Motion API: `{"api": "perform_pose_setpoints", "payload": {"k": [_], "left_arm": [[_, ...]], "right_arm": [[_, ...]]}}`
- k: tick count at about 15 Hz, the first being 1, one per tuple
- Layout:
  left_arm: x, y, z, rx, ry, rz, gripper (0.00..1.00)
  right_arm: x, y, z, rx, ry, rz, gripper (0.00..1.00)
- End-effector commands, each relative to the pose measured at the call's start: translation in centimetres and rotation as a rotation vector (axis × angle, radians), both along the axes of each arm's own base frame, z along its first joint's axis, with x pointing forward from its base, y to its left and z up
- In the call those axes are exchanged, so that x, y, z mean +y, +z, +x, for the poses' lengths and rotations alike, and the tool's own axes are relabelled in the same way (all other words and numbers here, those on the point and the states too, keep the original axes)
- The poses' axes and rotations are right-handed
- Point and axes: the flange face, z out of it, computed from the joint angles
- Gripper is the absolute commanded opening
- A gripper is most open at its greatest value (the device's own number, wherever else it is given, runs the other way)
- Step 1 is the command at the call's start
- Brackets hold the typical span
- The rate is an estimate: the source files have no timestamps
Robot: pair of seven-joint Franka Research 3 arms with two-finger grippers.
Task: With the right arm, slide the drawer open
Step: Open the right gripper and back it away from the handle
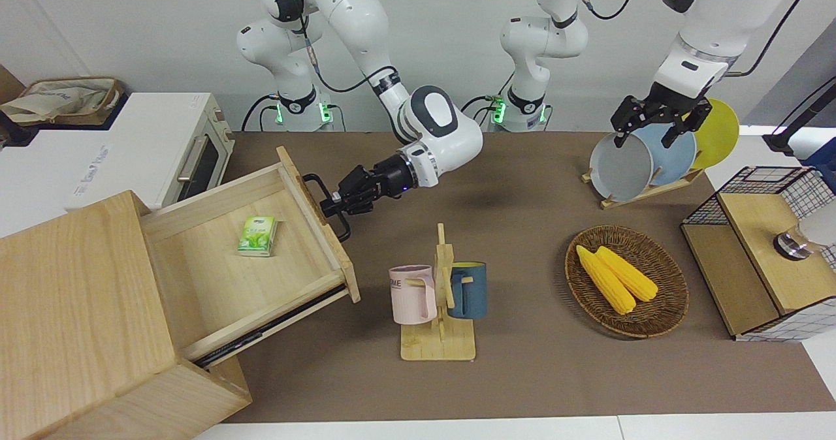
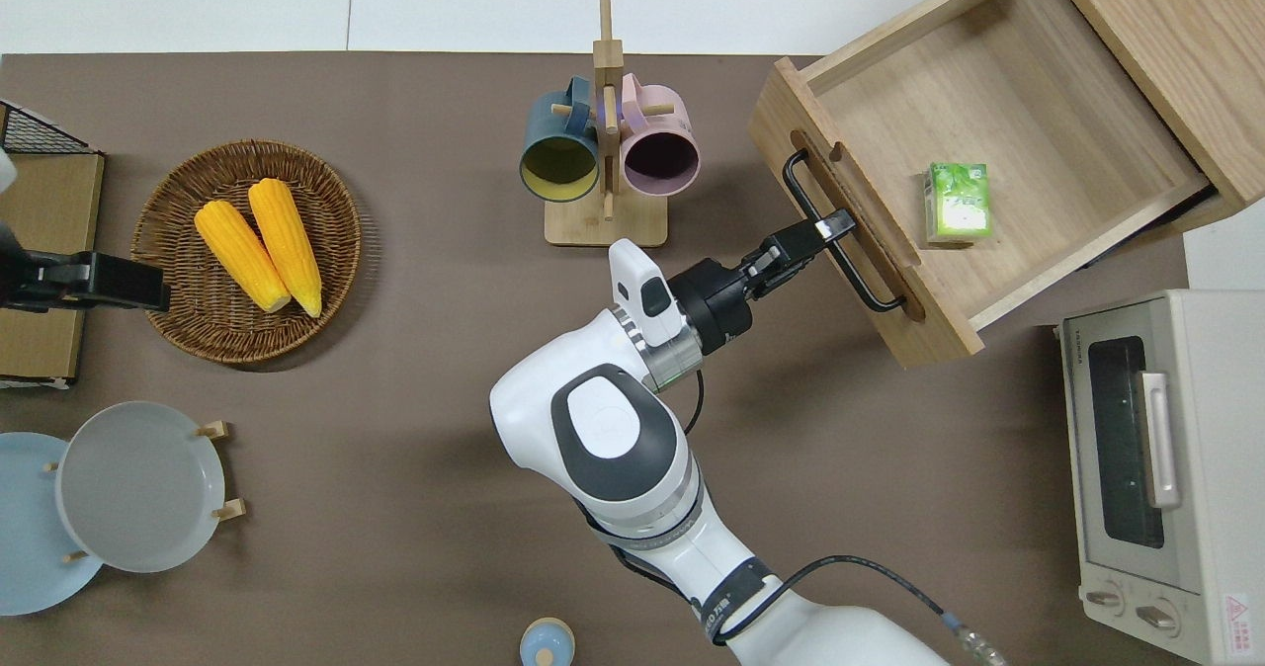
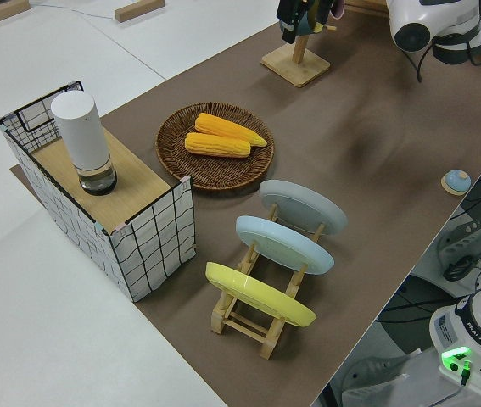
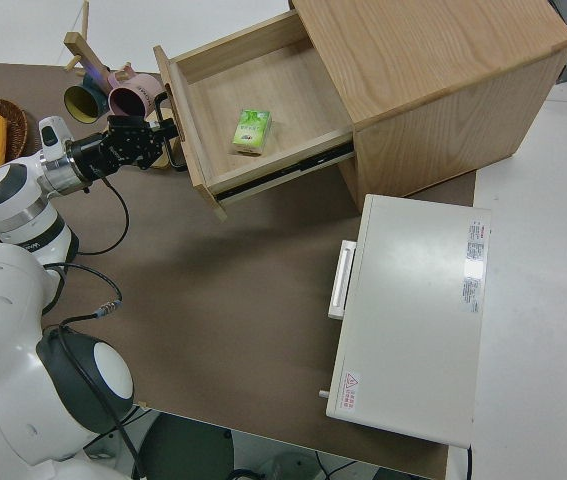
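The pale-wood drawer (image 1: pixel 215 283) stands pulled far out of the big pale-wood box (image 1: pixel 72 309) at the right arm's end of the table. It also shows in the overhead view (image 2: pixel 1028 113) and the right side view (image 4: pixel 263 85). My right gripper (image 1: pixel 334 202) is shut on the middle of the drawer's black bar handle (image 1: pixel 316 180), with a blue light at its wrist. The overhead view shows the same grip (image 2: pixel 830 223) on the handle (image 2: pixel 870 291). A small green box (image 2: pixel 957 202) lies in the drawer. My left gripper (image 1: pixel 653 130) is parked, fingers open.
A mug rack (image 1: pixel 439 296) with a pink and a blue mug stands close to the drawer's front. A white toaster oven (image 1: pixel 196 159) is beside the big box, nearer to the robots. A basket of corn (image 1: pixel 627 280), a plate rack (image 1: pixel 643 159) and a wire-mesh box (image 1: pixel 764 257) are at the left arm's end.
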Motion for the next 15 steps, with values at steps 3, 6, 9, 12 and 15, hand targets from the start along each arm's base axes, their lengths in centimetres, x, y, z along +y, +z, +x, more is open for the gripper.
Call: {"api": "perform_pose_setpoints", "payload": {"k": [3, 6, 9, 12, 15], "left_arm": [[0.0, 0.23, 0.41, -0.008, -0.008, 0.016, 1.0], [0.0, 0.23, 0.41, -0.008, -0.008, 0.016, 1.0], [0.0, 0.23, 0.41, -0.008, -0.008, 0.016, 1.0], [0.0, 0.23, 0.41, -0.008, -0.008, 0.016, 1.0], [0.0, 0.23, 0.41, -0.008, -0.008, 0.016, 1.0]], "right_arm": [[0.91, 1.38, -0.54, 0.011, 0.001, -0.037, 0.0], [0.91, 1.38, -0.54, 0.005, 0.001, -0.034, 0.0], [0.96, 1.25, -0.63, -0.002, -0.002, -0.017, 0.208], [0.74, 0.89, -0.59, -0.011, -0.017, 0.046, 0.747], [1.28, 0.71, -0.74, -0.053, -0.001, 0.099, 0.987]]}}
